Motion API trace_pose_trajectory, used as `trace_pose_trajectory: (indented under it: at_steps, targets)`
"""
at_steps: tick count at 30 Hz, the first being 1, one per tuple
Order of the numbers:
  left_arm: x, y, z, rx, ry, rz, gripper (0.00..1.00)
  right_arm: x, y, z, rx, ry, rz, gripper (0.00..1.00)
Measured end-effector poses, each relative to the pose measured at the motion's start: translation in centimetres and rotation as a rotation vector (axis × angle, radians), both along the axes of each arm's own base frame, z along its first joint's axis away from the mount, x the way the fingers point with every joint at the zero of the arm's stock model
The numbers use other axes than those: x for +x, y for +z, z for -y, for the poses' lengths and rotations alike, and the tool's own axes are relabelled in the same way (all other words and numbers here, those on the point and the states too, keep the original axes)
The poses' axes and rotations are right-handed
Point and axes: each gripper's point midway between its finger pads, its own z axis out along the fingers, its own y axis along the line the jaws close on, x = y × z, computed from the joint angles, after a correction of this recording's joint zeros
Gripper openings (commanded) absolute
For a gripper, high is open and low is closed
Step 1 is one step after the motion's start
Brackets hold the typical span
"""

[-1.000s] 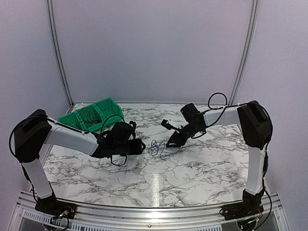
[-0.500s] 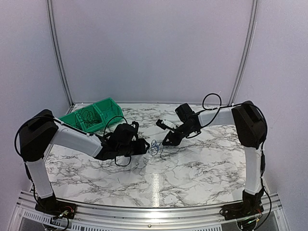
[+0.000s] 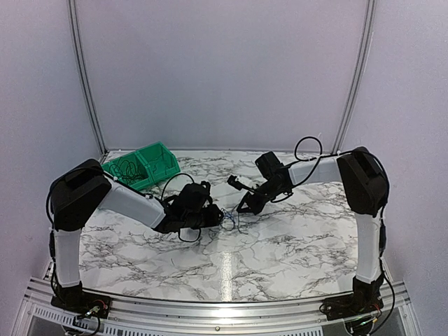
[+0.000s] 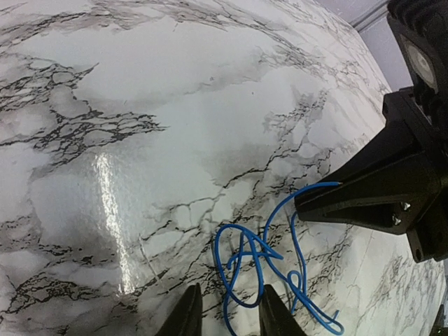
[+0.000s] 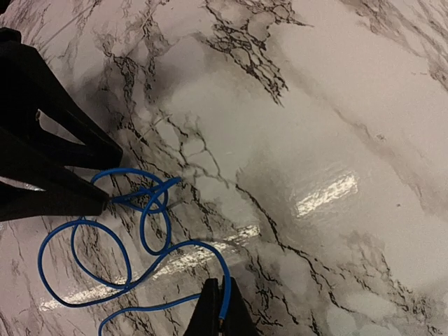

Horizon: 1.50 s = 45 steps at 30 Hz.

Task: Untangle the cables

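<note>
And the right claw (image 5: 219,294) had the cable (image 5: 199,245) clamped; the left claw (image 4: 229,302) stood apart astride it. It wanted closing firmly before any gentle pull.

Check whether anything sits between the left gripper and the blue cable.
Nothing visible does. The blue cable lies on the marble table, with one strand inside the open left gripper. The right gripper is shut on another strand.

cables (image 3: 228,217): from above too small to tell strands apart | left fingers (image 4: 187,318): only tips in view, a blue strand (image 4: 226,308) runs off the bottom edge between them | right fingers (image 5: 210,316): tips only
</note>
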Motion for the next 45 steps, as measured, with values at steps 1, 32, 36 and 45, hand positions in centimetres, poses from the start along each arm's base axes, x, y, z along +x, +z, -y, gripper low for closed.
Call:
trace_pose_trajectory:
  at_steps: [1,32,36,45]
  targets:
    - [0.0,0.0,0.0,-0.001,0.002,0.000,0.16,0.0,0.1,0.0,0.002,0.001,0.001,0.00]
    - [-2.2,4.7,-16.5,0.225,0.296,0.270,0.00,4.5,4.2,12.9,-0.035,-0.339,0.066,0.00]
    - [-2.8,6.0,-18.7,0.224,0.341,0.295,0.00,5.2,3.8,14.8,-0.042,-0.402,0.049,0.00]
    - [-2.4,8.0,-18.6,0.236,0.305,0.322,0.00,3.8,4.7,13.0,0.066,-0.311,-0.001,0.37]
